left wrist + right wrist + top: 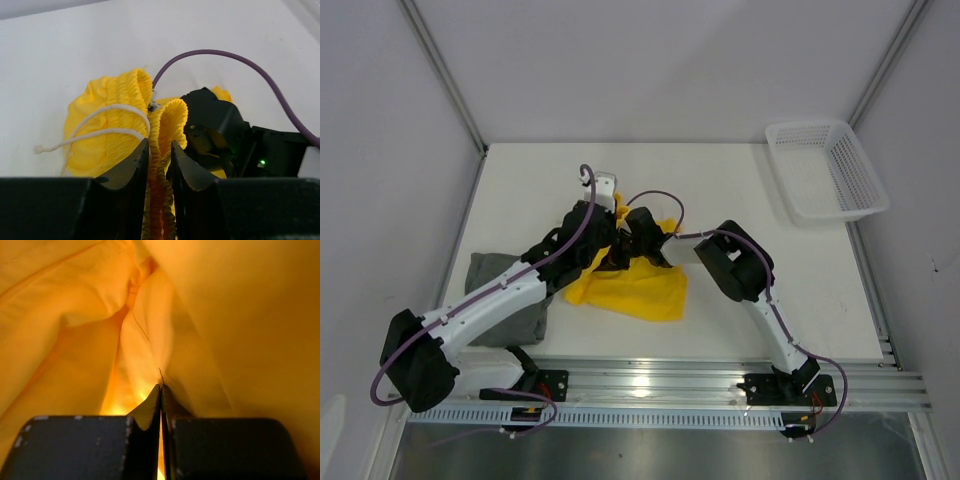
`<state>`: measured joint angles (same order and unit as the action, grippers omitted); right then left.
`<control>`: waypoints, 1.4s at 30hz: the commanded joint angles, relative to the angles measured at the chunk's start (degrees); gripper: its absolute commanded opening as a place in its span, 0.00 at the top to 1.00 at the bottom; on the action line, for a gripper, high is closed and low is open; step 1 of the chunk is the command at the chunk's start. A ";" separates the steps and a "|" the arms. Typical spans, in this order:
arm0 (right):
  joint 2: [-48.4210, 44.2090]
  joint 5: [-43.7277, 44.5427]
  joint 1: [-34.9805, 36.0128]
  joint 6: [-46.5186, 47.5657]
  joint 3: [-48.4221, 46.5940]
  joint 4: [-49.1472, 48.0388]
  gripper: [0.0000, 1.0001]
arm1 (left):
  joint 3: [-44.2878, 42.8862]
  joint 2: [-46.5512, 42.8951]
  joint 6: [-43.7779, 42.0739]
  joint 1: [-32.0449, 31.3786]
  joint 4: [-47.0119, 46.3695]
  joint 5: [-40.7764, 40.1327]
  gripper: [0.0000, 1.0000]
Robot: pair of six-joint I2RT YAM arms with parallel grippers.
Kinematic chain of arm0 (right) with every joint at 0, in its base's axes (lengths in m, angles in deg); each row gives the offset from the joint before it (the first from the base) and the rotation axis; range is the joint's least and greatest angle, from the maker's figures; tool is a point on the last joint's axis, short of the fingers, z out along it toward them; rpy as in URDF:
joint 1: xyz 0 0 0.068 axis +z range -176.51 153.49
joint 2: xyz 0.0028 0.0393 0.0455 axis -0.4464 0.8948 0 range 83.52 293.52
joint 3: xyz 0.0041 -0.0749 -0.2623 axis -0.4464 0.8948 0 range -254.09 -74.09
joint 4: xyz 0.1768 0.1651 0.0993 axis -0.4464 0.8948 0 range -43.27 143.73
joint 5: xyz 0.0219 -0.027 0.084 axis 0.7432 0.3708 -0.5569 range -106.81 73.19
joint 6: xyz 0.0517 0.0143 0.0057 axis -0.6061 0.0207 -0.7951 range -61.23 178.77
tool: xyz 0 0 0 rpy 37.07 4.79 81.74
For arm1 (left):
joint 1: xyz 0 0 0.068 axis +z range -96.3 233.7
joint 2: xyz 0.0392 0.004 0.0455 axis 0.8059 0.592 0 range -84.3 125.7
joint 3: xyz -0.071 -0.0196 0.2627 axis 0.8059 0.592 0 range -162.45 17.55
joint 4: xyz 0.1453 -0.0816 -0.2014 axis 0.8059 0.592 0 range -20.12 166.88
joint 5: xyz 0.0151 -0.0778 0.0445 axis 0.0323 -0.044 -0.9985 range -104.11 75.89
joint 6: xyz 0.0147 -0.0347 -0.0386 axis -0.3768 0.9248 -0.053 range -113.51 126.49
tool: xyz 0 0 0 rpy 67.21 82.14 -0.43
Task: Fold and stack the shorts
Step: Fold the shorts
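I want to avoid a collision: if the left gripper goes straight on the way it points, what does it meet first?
The yellow shorts: their gathered waistband sits between the fingers of the left gripper, with more bunched just ahead. The right arm seems to lie to one side of that line.

1. The left arm crosses the grey shorts at the left edge of the surface, hiding their middle.
2. From above, the left pincer and right pincer cover the far part of the yellow shorts.
3. The right wrist view shows only blurred yellow cloth.
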<state>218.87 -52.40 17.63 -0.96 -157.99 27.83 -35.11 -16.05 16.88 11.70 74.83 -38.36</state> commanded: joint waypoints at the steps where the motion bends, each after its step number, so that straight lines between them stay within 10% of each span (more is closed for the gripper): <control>1: -2.10 0.09 -0.46 -1.88 -0.04 -0.79 1.00 | 0.01 0.48 4.37 -0.28 -2.48 -6.51 1.00; 16: -13.95 -2.56 -5.11 1.69 -1.27 8.86 0.92 | -2.00 1.98 3.14 -0.28 -4.25 -8.88 1.00; 25: -31.62 6.50 -13.81 14.63 16.21 22.41 0.91 | -1.66 3.29 3.76 -0.28 -4.69 -6.34 1.00; 42: -24.87 -3.96 -10.48 7.16 20.36 5.44 0.89 | 1.86 6.63 9.12 -2.56 -8.37 -3.97 1.00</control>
<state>193.54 -54.50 7.18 8.01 -133.95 37.84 -34.06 -9.56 24.07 10.26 70.35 -43.39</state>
